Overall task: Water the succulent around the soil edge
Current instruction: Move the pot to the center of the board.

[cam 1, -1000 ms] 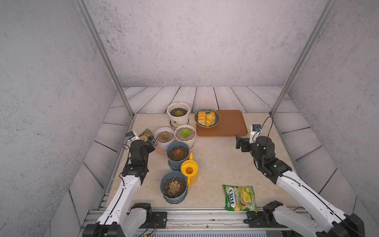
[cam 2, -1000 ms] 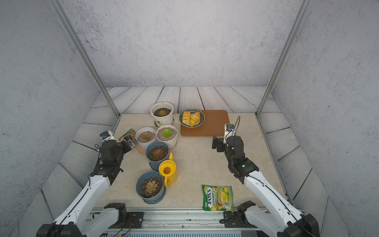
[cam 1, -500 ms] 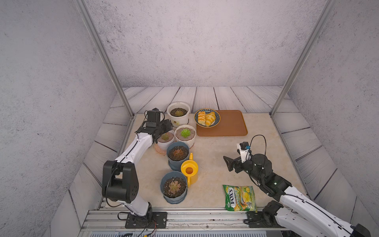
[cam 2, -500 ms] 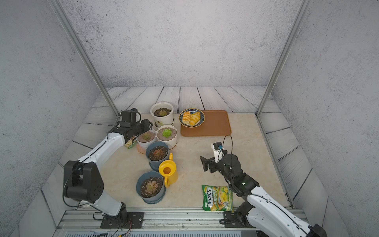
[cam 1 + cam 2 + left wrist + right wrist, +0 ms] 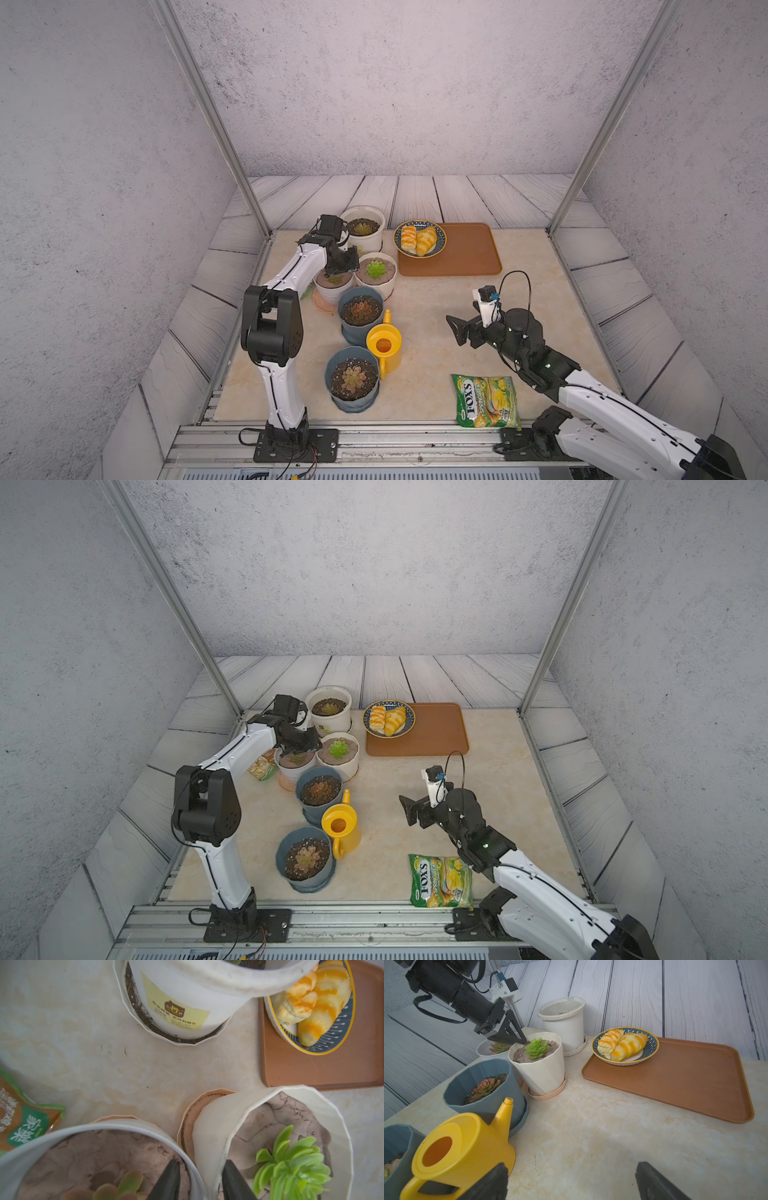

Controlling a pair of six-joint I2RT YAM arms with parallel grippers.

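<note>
nearest the rail, the candy bag [image 5: 486, 401] lies flat on the surface [image 5: 436, 299] and plays no part in the job. just beyond it the right gripper [image 5: 454, 331] hangs well above the surface. its fingers [image 5: 492, 1182] are spread as wide as they go, with nothing between them. it is near the yellow watering can [image 5: 392, 355] but apart from it.

the can stands upright on the surface, untouched, between the near blue pot [image 5: 353, 405] and the second blue pot [image 5: 349, 332], with its spout beside the second.

farther back, the left gripper [image 5: 201, 1162] reaches down where the round white pot [image 5: 83, 1126] and the faceted cream pot [image 5: 214, 1126] stand side by side. its fingers are partway closed and straddle the two rims, one tip over each pot's soil. i cannot tell whether they pinch anything.

the soil around the green succulent [image 5: 291, 1163] looks dry and cracked. behind these stand the tall white pot [image 5: 365, 241] and the bread plate [image 5: 442, 243] on the brown tray [image 5: 469, 253].

as i judge it, the task is barely begun: the can is not yet grasped and nothing is poured. what is left is to take the can, lift it, carry the spout to the chosen pot, tilt it along the soil's edge and clear of the rosette, then set it down. the task does not say which succulent is meant.
</note>
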